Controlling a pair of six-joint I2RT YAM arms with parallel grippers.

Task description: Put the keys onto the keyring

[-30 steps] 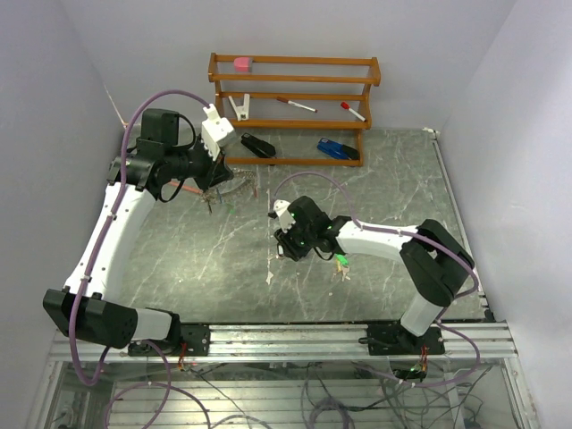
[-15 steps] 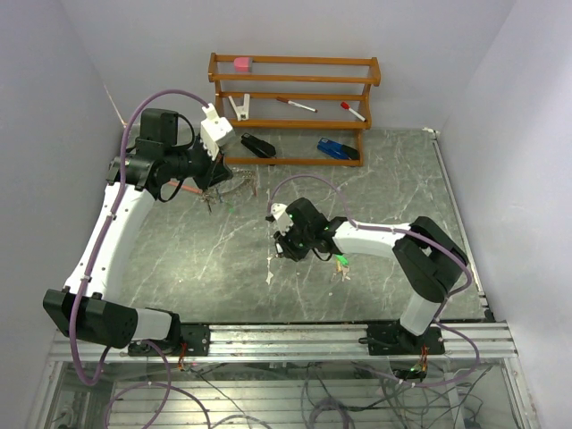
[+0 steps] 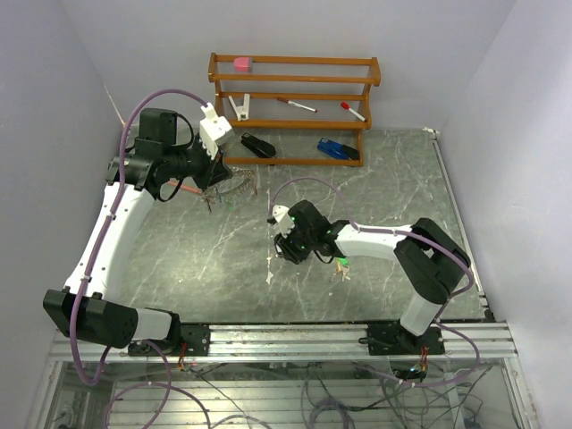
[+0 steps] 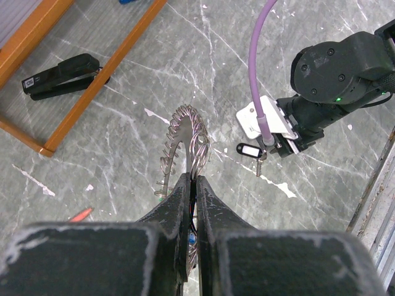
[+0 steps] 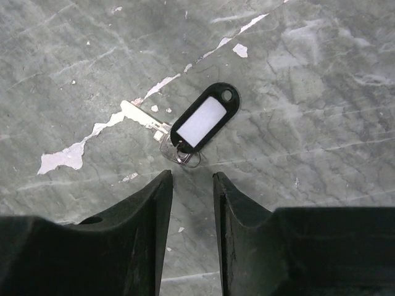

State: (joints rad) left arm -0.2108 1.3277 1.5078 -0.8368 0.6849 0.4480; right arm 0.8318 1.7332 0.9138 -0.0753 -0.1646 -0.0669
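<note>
My left gripper (image 4: pixel 194 180) is shut on the keyring (image 4: pixel 185 132), a thin silver hoop fringed with small keys that sticks out past the fingertips. In the top view the keyring (image 3: pixel 234 186) hangs above the table at the back left. My right gripper (image 5: pixel 192 179) is open, low over the table. A key with a black tag (image 5: pixel 203 120) lies flat just beyond its fingertips, untouched. The left wrist view shows that tag (image 4: pixel 250 150) under the right gripper (image 4: pixel 278 145). A green-tagged key (image 3: pixel 340 261) lies beside the right forearm.
A wooden rack (image 3: pixel 295 107) stands along the back wall with pens and a pink item on it. A black stapler (image 3: pixel 257 145) and a blue object (image 3: pixel 338 149) lie at its foot. The marbled table (image 3: pixel 179 259) has chipped white patches.
The right wrist has shifted only slightly over the black-tagged key. The left arm holds still with the keyring.
</note>
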